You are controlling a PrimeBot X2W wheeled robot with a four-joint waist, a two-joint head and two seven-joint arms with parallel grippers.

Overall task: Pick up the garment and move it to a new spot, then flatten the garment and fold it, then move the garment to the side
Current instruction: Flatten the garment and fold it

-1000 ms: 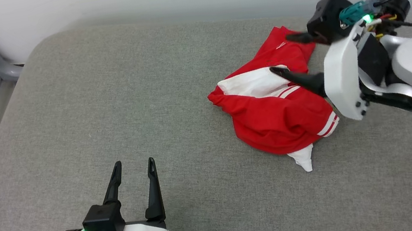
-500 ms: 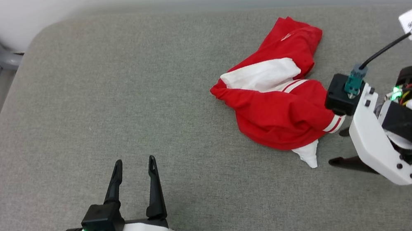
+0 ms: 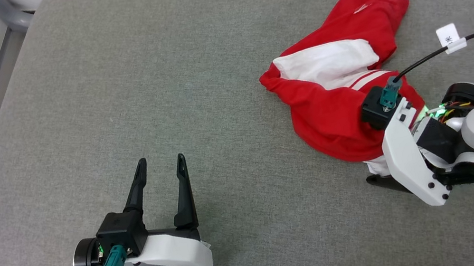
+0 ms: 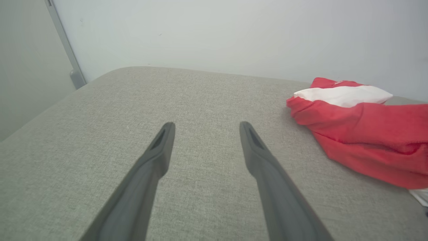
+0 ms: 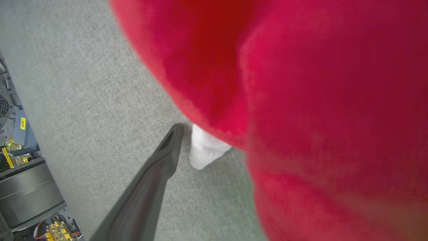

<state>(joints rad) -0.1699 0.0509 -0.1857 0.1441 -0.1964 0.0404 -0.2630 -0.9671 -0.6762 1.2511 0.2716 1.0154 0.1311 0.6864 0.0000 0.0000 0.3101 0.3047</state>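
Garment (image 3: 337, 130) looks soft, light, crumpled; best taken at the near hem. Right gripper (image 5: 212, 130) jaws gape there. Left gripper (image 3: 161, 160) jaws released.

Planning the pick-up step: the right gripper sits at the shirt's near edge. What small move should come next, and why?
Probably close the right gripper on the garment. Its jaws stand open at the near edge: one finger shows over the cushion beside a white tip, red cloth covering the other side. The garment lies crumpled, not lifted.
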